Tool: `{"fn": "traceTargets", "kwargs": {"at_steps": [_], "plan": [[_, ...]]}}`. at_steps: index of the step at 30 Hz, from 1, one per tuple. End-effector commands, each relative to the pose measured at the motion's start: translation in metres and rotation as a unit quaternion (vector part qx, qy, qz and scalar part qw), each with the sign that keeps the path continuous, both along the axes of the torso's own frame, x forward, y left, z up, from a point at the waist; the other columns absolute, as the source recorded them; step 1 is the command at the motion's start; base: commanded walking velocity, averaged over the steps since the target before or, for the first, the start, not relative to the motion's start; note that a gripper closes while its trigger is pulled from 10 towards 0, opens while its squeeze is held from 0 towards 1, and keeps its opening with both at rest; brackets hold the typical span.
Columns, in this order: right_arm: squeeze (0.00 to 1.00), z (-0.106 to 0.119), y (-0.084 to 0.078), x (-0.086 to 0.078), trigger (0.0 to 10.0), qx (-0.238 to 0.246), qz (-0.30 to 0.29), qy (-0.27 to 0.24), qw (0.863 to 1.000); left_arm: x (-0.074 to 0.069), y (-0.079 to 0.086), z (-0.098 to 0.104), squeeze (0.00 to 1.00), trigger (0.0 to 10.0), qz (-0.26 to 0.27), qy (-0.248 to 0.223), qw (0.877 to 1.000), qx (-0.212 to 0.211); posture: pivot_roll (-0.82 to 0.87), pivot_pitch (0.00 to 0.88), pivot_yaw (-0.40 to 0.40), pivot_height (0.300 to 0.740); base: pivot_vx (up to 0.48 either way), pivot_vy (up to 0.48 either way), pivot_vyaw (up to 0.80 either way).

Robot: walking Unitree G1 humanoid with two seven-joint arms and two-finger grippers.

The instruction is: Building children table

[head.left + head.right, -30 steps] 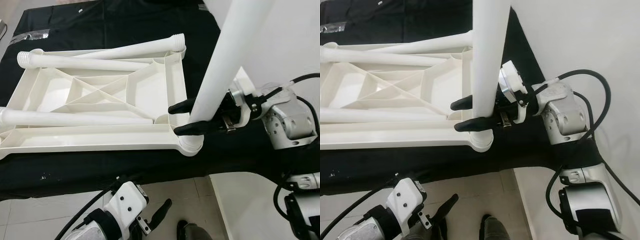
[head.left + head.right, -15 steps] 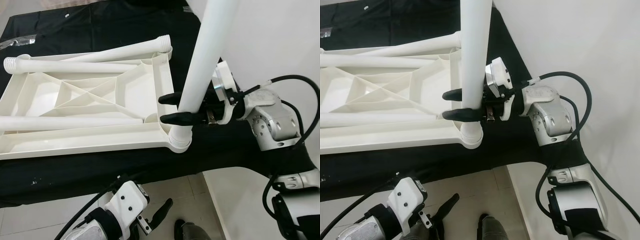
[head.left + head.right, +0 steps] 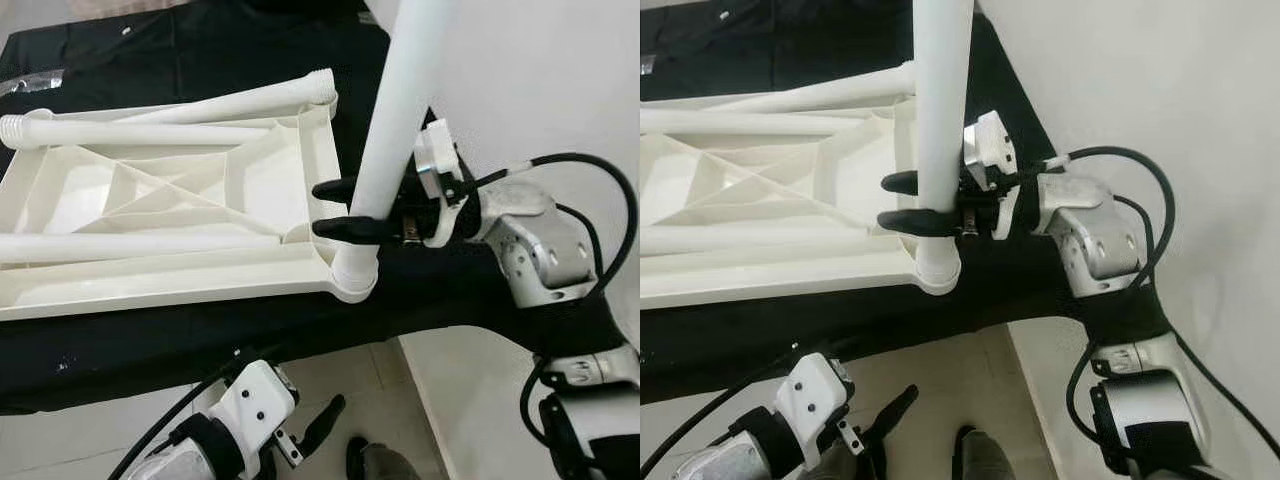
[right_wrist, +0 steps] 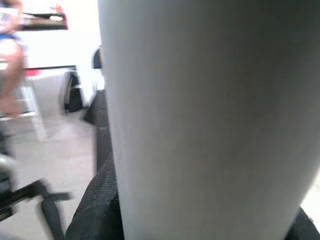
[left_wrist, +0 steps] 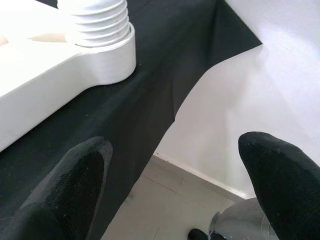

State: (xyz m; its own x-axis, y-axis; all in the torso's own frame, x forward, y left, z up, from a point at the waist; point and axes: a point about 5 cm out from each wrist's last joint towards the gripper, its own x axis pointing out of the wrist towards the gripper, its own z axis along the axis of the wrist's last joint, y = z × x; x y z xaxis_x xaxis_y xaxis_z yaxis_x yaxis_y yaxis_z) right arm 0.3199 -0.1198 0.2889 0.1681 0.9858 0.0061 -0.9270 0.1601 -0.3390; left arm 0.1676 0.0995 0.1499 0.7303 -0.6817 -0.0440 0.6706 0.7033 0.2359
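Your right gripper [image 3: 335, 208] clamps one upright table leg [image 3: 400, 110] at the tabletop [image 3: 160, 195] corner socket; three legs lie loose; left gripper [image 5: 170, 185] gapes idle.

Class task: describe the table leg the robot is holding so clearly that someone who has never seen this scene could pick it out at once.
Find the white upside-down tabletop lying on the black cloth. At its near right corner stands a white table leg, gripped low down by the jaws of the right gripper. Unlike the other legs, which lie flat on the tabletop, it stands upright in a corner socket.

White leg [image 3: 400, 110] upright in tabletop [image 3: 180, 270] corner
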Motion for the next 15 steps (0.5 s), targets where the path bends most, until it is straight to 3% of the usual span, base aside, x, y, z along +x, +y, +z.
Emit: {"fn": "traceTargets", "kwargs": {"at_steps": [1,3,4,5,6,7,8,9,10,11,15], "plan": [[0.0,-0.029,-0.007,0.01,10.0,-0.029,-0.097,0.046,0.994,-0.002,-0.001,-0.007,0.0,10.0,0.0,0.012,1.0,0.005,0.01,0.333,-0.012,0.74,0.0,0.0,0.0],[0.0,-0.036,-0.004,0.011,10.0,-0.028,-0.165,0.056,0.984,-0.002,-0.001,-0.007,0.0,10.0,0.0,0.012,1.0,0.005,0.01,0.333,-0.012,0.74,0.0,0.0,0.0],[0.0,-0.036,-0.004,0.011,10.0,-0.028,-0.165,0.056,0.984,-0.002,-0.001,-0.007,0.0,10.0,0.0,0.012,1.0,0.005,0.01,0.333,-0.012,0.74,0.0,0.0,0.0],[0.0,-0.048,-0.002,0.014,10.0,-0.035,-0.277,0.046,0.959,-0.002,-0.001,-0.007,0.0,10.0,0.001,0.012,1.0,0.005,-0.01,0.33,-0.035,0.74,0.0,0.0,0.0],[0.0,-0.057,-0.005,0.015,10.0,-0.033,-0.405,0.038,0.913,-0.002,-0.001,-0.008,0.0,10.0,0.001,0.012,1.0,0.005,-0.01,0.323,-0.042,0.74,0.0,0.0,0.0],[0.0,-0.057,-0.005,0.015,10.0,-0.033,-0.405,0.038,0.913,-0.002,-0.001,-0.008,0.0,10.0,0.001,0.012,1.0,0.005,-0.01,0.323,-0.042,0.74,0.0,0.0,0.0],[0.0,-0.062,-0.011,0.013,10.0,-0.03,-0.489,0.029,0.871,-0.002,-0.001,-0.008,0.0,10.0,0.001,0.011,1.0,0.006,-0.01,0.322,-0.044,0.74,0.0,0.0,0.0],[0.0,-0.062,-0.011,0.013,10.0,-0.03,-0.489,0.029,0.871,-0.002,-0.001,-0.008,0.0,10.0,0.001,0.011,1.0,0.006,-0.01,0.322,-0.044,0.74,0.0,0.0,0.0],[0.0,-0.072,-0.007,0.001,10.0,-0.021,-0.517,0.045,0.855,-0.001,-0.001,-0.008,0.0,10.0,0.002,0.011,1.0,0.005,-0.01,0.321,-0.039,0.74,0.0,0.0,0.0],[0.0,-0.081,0.003,-0.009,10.0,-0.002,-0.521,0.069,0.851,0.0,-0.001,-0.008,0.0,10.0,0.003,0.011,1.0,0.005,-0.02,0.321,-0.03,0.74,0.0,0.0,0.0],[0.0,-0.088,0.015,-0.019,10.0,0.031,-0.518,0.102,0.849,0.002,-0.001,-0.009,0.0,10.0,0.004,0.009,1.0,0.005,-0.02,0.309,-0.022,0.74,0.0,0.0,0.0]]}}
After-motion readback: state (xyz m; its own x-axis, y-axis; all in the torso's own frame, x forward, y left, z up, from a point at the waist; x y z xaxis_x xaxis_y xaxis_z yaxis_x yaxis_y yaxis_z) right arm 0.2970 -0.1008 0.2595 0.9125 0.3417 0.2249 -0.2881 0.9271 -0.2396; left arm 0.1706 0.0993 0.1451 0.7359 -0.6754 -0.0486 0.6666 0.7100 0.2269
